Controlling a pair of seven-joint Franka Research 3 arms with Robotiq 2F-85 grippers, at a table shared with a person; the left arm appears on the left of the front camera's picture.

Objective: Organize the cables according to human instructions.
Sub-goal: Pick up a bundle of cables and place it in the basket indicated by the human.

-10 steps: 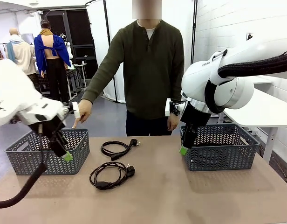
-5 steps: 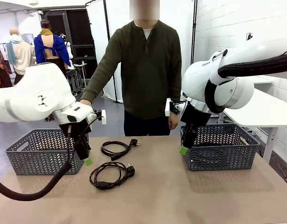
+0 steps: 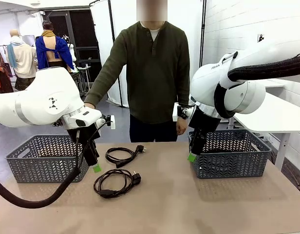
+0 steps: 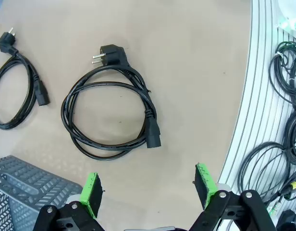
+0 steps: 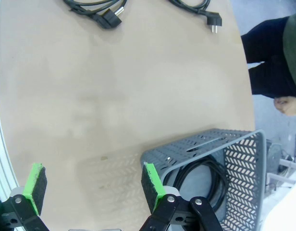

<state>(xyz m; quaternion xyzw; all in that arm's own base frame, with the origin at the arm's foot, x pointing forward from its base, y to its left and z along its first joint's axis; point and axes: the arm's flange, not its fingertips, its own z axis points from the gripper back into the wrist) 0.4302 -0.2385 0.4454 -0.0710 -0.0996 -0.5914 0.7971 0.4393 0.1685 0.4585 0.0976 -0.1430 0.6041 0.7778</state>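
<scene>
left tool [image 4: 148,185] wide open and empty above the near cable [image 4: 109,115] on the desk [image 3: 189,204]; right tool [image 5: 92,185] open, empty, beside a basket [image 5: 196,144].

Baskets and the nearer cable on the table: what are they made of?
Left basket and right basket: probably moulded plastic, matte grey, uniform herringbone cut-outs. Nearer cable: seemingly rubber or PVC jacket, smooth black; plug pins glint like metal.

The left jaws have swung from the basket [image 3: 28,163] to, seemingly, beside the near cable [image 3: 135,178].
</scene>
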